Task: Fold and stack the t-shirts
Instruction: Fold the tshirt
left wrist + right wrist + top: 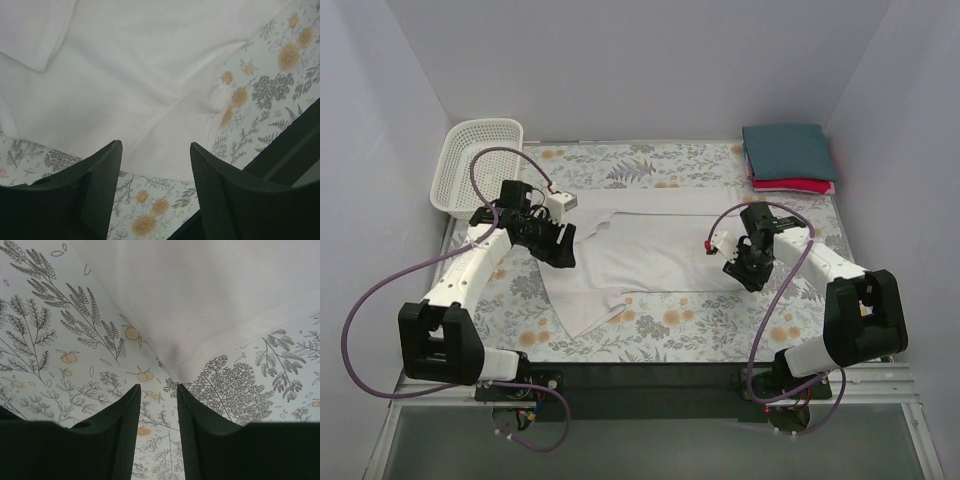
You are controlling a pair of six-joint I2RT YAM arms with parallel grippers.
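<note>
At the far left corner of the table stands a white mesh basket, and part of it reaches over the edge of the floral table cloth. A little nearer than the basket, the left gripper hangs well above the left border of the white t-shirt. In the left wrist view its two black fingers are spread wide and nothing is between them. Under the gap lie the hem of the white cloth and a strip of the flowered cloth. The tips do not touch the cloth.

The white t-shirt lies flat in the middle of the table, between the two arms. A long band of it runs along the far side, and one flap reaches toward the near left.

The right gripper is at the right edge of this shirt. In the right wrist view its fingers stand with only a narrow gap, slightly parted, and they pinch nothing; the printed leaves of the table cloth show through the gap. A corner of the white shirt lies just ahead of the tips, with a small ridge in it.

In the far right corner the dark teal t-shirt, folded to a flat rectangle, rests on top of the folded red t-shirt. This stack is apart from the white shirt.
</note>
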